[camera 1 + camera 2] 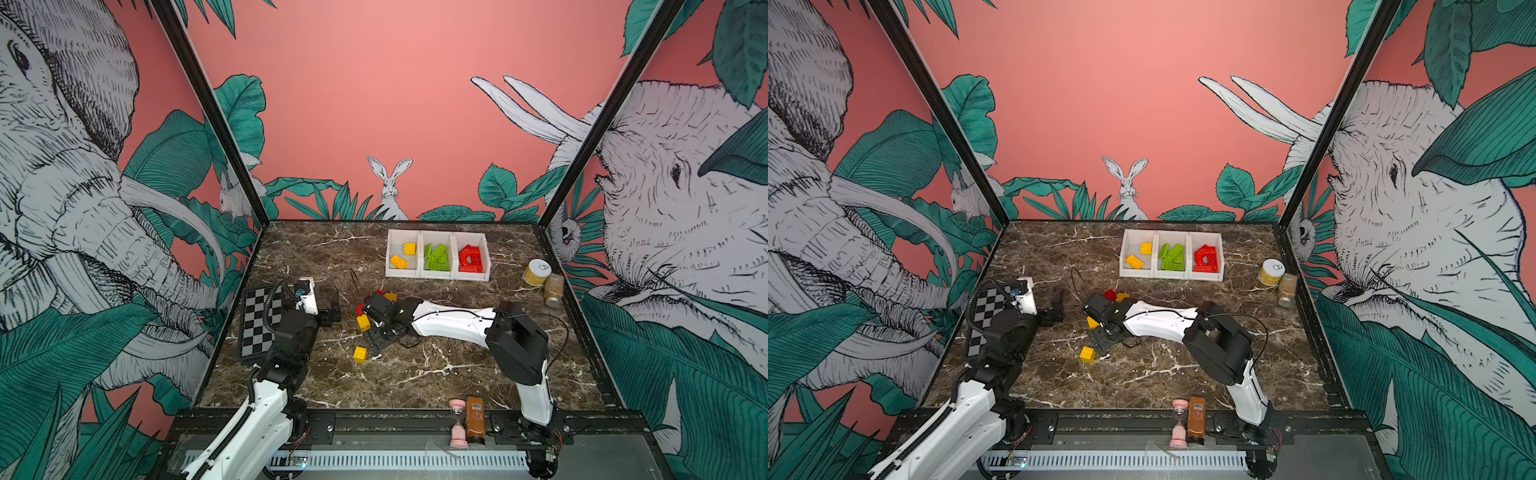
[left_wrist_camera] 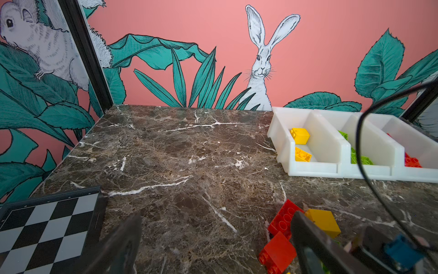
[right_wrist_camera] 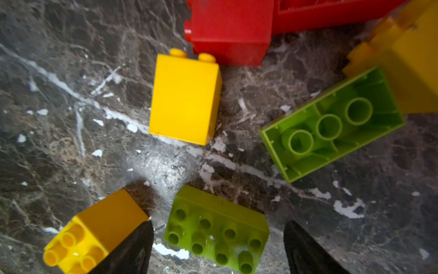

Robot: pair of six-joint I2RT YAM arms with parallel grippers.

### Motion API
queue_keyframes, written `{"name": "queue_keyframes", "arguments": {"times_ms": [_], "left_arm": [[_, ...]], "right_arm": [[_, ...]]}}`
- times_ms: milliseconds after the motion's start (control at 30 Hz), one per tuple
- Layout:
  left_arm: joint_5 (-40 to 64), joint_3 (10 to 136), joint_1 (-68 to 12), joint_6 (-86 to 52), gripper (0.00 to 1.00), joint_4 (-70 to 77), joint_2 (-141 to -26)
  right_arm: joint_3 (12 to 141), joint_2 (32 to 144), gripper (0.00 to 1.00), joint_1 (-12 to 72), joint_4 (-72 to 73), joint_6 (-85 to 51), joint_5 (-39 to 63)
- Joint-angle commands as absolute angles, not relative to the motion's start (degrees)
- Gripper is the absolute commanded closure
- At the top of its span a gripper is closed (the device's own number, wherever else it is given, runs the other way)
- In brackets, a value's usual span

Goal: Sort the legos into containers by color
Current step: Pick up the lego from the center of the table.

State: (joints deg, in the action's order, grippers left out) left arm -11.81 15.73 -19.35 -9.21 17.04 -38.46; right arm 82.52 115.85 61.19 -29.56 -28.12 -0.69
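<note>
Three joined white containers (image 1: 401,273) (image 1: 1136,273) (image 2: 312,169) stand at the back; they hold yellow, lime green and red legos, in that order from the left. Loose legos lie mid-table: a yellow one (image 1: 360,354) (image 1: 1087,354) apart from the rest, and red ones (image 2: 277,253) beside a yellow one (image 2: 324,221). My right gripper (image 3: 218,249) points down, open, with a lime green brick (image 3: 216,232) lying studs-up between its fingers, untouched. Nearby are yellow bricks (image 3: 184,99), an upturned green brick (image 3: 331,123) and a red one (image 3: 230,30). My left gripper (image 2: 213,246) (image 1: 332,307) is open and holds nothing.
A chessboard (image 1: 259,324) (image 2: 47,232) lies at the table's left edge under my left arm. A yellow-labelled round jar (image 1: 537,272) and a spice jar (image 1: 554,289) stand at the right. A pink hourglass (image 1: 458,424) and a brown bottle (image 1: 475,419) sit on the front rail.
</note>
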Motion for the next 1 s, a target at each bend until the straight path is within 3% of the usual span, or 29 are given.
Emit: {"name": "queue_keyframes", "arguments": {"times_ms": [0,467,967], "left_arm": [[-12.04,15.64,-19.51,-9.54,0.01,18.28,-38.01],[-12.06,15.56,-19.43,-9.47,0.01,18.28,-37.85],[-12.04,15.56,-19.47,-9.4,0.01,18.42,-38.14]], "right_arm": [[83.98,117.06,0.15,61.61,-31.47,-28.24,-2.21],[83.54,118.17,0.26,61.61,-31.94,-28.04,-3.93],[79.79,111.69,0.35,60.12,-28.67,-26.68,-8.12]]}}
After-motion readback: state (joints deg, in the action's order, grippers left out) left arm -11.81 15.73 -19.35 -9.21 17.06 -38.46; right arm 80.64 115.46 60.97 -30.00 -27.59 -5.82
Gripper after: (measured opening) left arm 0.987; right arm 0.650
